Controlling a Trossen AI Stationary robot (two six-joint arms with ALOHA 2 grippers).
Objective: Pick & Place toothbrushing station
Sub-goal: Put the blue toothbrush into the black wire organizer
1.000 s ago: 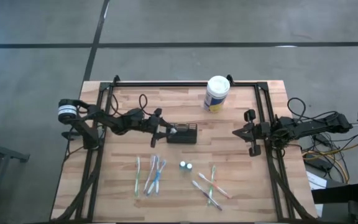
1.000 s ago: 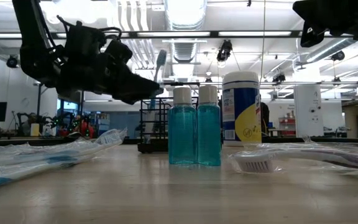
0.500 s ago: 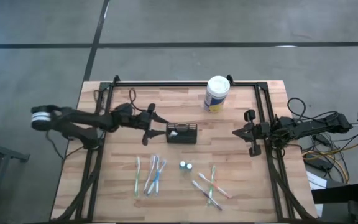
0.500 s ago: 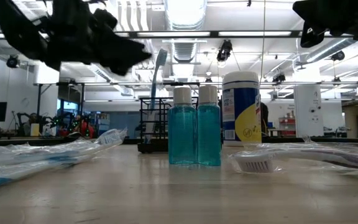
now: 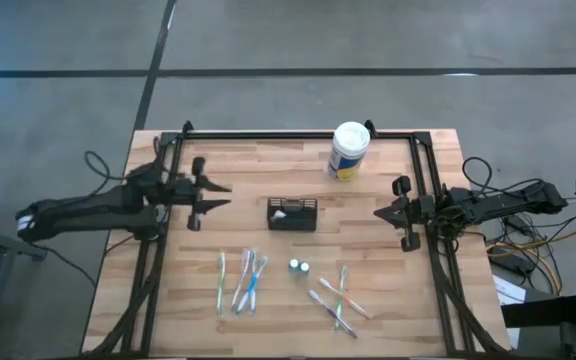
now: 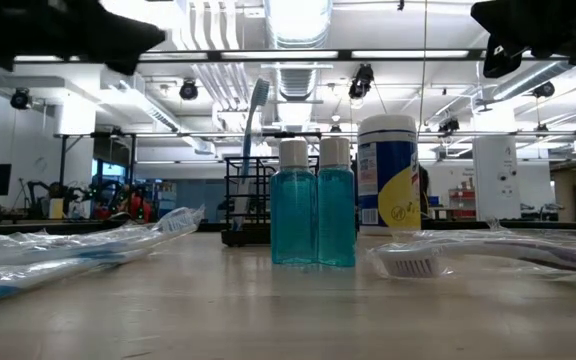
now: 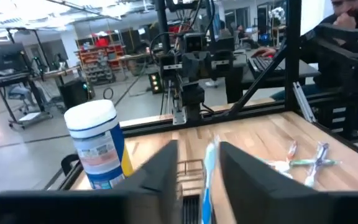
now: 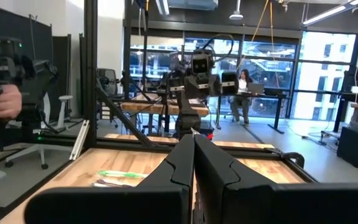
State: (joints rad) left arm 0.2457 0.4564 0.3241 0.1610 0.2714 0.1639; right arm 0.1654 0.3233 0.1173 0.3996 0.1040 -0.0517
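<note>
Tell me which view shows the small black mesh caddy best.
The high view: the small black rectangular mesh caddy shows whole, alone mid-table. The low view shows only its left side behind two teal bottles. The left wrist view catches just part of it; the right wrist view shows none.

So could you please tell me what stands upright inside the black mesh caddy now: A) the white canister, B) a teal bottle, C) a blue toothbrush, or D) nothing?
C: a blue toothbrush rises out of the black mesh caddy, while the teal bottles stand on the table in front.
</note>
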